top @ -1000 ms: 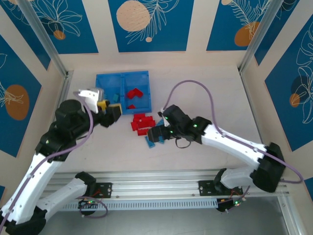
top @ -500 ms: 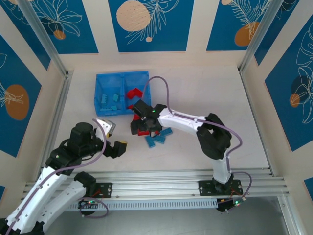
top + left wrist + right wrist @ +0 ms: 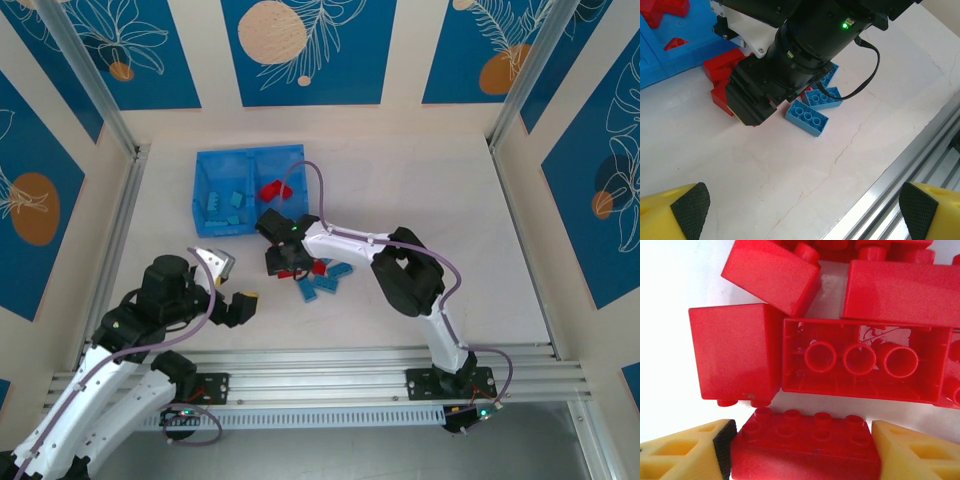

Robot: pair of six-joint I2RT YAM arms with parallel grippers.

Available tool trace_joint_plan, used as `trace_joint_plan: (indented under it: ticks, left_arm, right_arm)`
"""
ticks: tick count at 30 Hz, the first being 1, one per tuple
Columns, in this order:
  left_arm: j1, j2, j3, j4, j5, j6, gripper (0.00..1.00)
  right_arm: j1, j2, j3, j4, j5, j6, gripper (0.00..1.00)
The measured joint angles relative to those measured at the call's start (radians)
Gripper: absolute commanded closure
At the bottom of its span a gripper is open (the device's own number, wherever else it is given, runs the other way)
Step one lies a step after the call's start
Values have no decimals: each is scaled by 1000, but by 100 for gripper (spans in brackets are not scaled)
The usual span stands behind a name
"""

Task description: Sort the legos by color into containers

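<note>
The blue tray (image 3: 200, 185) stands at the back left, with teal legos (image 3: 225, 203) in its left compartment and red legos (image 3: 270, 188) in its right. On the table in front of it lie a red pile (image 3: 318, 267) and some teal legos (image 3: 322, 285). My right gripper (image 3: 283, 262) is down in the red pile. In the right wrist view its fingers (image 3: 685, 450) press both ends of a red lego (image 3: 805, 440). My left gripper (image 3: 232, 300) hovers near the front edge, open and holding nothing (image 3: 805, 210).
The tray's corner (image 3: 670, 55) and a teal lego (image 3: 807, 117) lie beyond my left fingers. An aluminium rail (image 3: 330, 365) runs along the front edge. More red legos, one upside down (image 3: 865, 362), crowd right behind the gripped one.
My left arm pulled back from the tray to the front edge and opened. My right arm swung left onto the red pile and its jaws closed onto a red lego.
</note>
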Motion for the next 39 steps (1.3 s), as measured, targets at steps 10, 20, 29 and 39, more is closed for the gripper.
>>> trace_joint_plan:
  ticks: [10, 20, 29, 39]
  left_arm:
    - [0, -13, -2, 0, -11, 0, 0]
    - [0, -109, -5, 6, -28, 0, 0]
    - [0, -138, -6, 18, -51, 0, 0]
    - [0, -138, -7, 22, -58, 0, 0]
  right_arm:
    - [11, -2, 9, -10, 28, -13, 43]
    - [18, -290, -41, 37, 126, -113, 42]
    - [-70, -151, 223, 117, 211, -290, 42]
    - [-168, 220, 574, 80, 194, -371, 35]
